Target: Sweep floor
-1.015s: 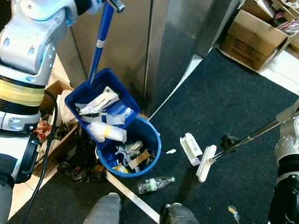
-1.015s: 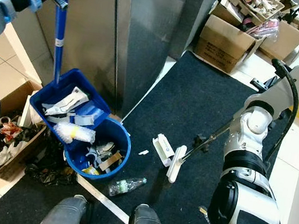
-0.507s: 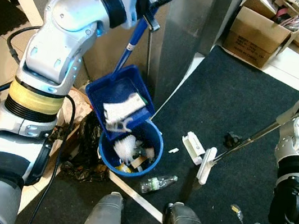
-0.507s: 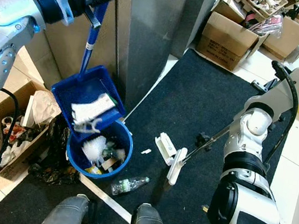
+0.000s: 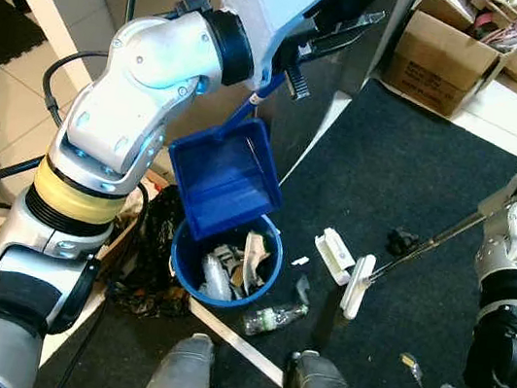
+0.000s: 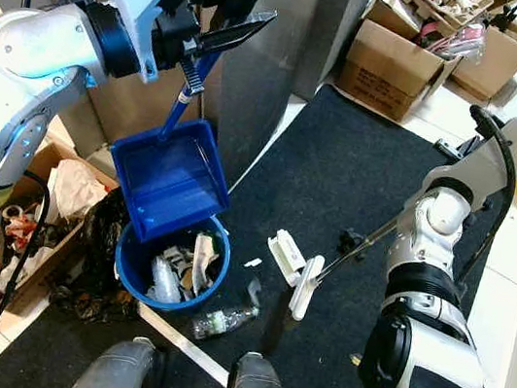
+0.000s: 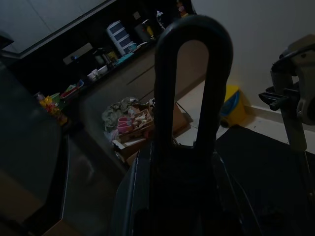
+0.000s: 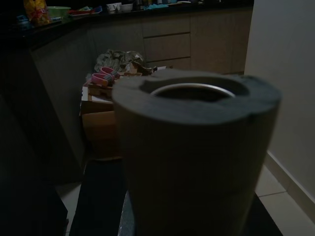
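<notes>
A dark carpet [image 5: 408, 178] is covering the floor in front of the robot, running beside a tall steel cabinet [image 6: 260, 57]. A round blue bin [image 5: 223, 262] is sitting at the carpet's edge, just beside the cabinet's foot, holding crumpled paper and packaging. The blue dustpan [image 5: 225, 177] is hanging tilted directly above the bin, its open mouth pointing down toward the bin's rim and its tray looking bare; its blue handle is rising up into the left end effector [image 5: 306, 49], whose black fingers are clenching around that handle. The right end effector is reaching in from the right, gripping a thin broom pole [image 5: 428, 243] that is slanting down to a white broom head [image 5: 357, 284] resting on the carpet. Just beside the head a white plastic piece [image 5: 330, 257] is lying flat. A clear plastic bottle [image 5: 270, 319] is lying on the carpet touching the bin's base, and a small white scrap [image 5: 297, 260] is lying between bin and broom head.
</notes>
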Robot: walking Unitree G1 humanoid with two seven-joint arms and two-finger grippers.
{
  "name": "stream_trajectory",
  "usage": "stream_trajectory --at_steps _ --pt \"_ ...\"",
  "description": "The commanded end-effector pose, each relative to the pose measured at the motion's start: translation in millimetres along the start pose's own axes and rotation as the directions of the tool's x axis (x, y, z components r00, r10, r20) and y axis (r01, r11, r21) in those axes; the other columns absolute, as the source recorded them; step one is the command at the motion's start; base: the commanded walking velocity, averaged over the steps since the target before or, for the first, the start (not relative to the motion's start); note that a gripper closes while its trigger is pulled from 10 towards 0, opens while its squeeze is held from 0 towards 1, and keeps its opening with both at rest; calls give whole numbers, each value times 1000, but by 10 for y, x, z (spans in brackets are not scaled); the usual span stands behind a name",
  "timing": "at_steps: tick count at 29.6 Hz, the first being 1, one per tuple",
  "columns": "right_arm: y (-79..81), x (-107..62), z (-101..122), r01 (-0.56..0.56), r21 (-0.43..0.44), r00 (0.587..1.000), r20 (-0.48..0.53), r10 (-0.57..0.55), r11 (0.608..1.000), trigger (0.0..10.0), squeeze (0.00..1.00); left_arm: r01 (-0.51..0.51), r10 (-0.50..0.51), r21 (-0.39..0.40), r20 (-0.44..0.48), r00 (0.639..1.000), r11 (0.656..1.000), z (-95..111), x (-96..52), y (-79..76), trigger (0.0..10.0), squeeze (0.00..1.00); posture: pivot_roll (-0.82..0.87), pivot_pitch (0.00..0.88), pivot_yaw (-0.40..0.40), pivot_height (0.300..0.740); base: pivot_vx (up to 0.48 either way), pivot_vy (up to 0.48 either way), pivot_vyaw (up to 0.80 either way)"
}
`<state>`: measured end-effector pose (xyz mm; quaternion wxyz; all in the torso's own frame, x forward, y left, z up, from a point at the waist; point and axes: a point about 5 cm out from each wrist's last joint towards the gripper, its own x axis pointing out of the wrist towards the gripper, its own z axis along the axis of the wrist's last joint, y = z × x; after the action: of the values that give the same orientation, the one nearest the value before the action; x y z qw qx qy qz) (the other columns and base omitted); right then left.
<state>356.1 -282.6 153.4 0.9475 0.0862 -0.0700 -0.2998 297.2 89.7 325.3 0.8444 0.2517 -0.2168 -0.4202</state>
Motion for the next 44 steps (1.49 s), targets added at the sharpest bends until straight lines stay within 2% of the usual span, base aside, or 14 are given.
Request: stream_trajectory --at_steps 1,2,4,5,6,7,9,12,15,16,18,23,32,44 --pt "-4 26 99 7 21 999 50 -8 1000 10000 0 -51 51 -1 -2 999 999 46 -96 121 10000 0 86 63 8 740 0 0 0" --pt "0 26 103 5 22 999 51 -6 1000 10000 0 -122 122 -35 10 992 992 76 -147 242 10000 0 86 63 8 740 0 0 0" --pt "2 26 105 5 22 999 52 -6 1000 10000 0 -162 163 -56 16 987 985 93 -176 308 10000 0 86 63 8 740 0 0 0" --pt "4 28 107 3 22 999 52 -4 1000 10000 0 -212 214 -82 25 976 974 109 -210 387 10000 0 86 61 4 740 0 0 0" --pt "4 28 107 3 22 999 52 -4 1000 10000 0 -212 214 -82 25 976 974 109 -210 387 10000 0 86 61 4 740 0 0 0" --pt "12 31 111 -2 21 999 51 0 1000 10000 0 -322 330 -133 41 943 937 138 -301 556 10000 0 85 59 1 740 0 0 0" --pt "14 36 116 -5 21 999 51 4 1000 10000 0 -395 409 -171 51 911 902 154 -371 662 10000 0 84 57 -2 740 0 0 0" --pt "31 46 135 -16 19 998 54 15 1000 10000 0 -509 538 -240 71 840 827 187 -538 814 10000 0 80 54 -9 740 0 0 0" --pt "54 59 164 -36 4 998 59 35 999 10000 0 -576 610 -270 58 790 772 167 -672 868 10000 0 75 51 -13 740 0 0 0" --pt "54 59 164 -36 4 998 59 35 999 10000 0 -576 610 -270 58 790 772 167 -672 868 10000 0 75 51 -13 740 0 0 0" --pt "67 65 183 -46 -1 997 66 46 999 10000 0 -605 643 -295 45 764 739 134 -719 872 10000 0 72 50 -13 740 0 0 0" --pt "75 66 188 -57 1 996 66 57 998 10000 0 -642 689 -352 10 725 681 54 -747 862 10000 0 63 51 -12 740 0 0 0" --pt "19 73 178 -43 14 998 56 42 999 10000 0 -658 702 -376 -28 711 652 -21 -723 831 10000 0 50 55 -10 740 0 0 -98" --pt "24 78 188 -47 16 997 56 46 999 10000 0 -663 707 -388 -39 706 641 -33 -694 809 10000 0 51 56 -13 740 0 0 -778"
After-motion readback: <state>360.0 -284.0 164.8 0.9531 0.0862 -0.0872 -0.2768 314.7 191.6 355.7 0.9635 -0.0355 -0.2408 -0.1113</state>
